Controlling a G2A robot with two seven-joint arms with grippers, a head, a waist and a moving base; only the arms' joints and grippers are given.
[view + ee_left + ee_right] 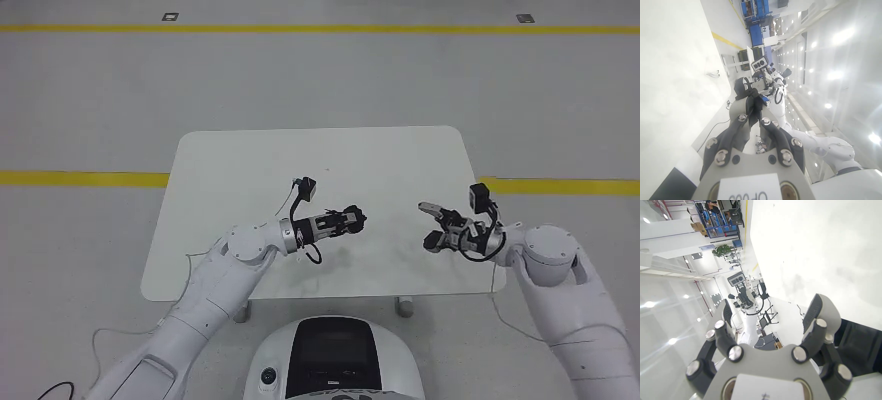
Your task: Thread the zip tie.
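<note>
The left gripper (753, 103) hangs over the white worktop (240, 190). Its jaws are pressed together on a thin black strip, most likely the zip tie (750, 113). The gripper is up in the air and aimed across, I think so the other side can meet the strip. The right gripper (770, 311) is apart from it and faces it. Its jaws are wide apart with nothing in them, likely so it can catch the free end.
</note>
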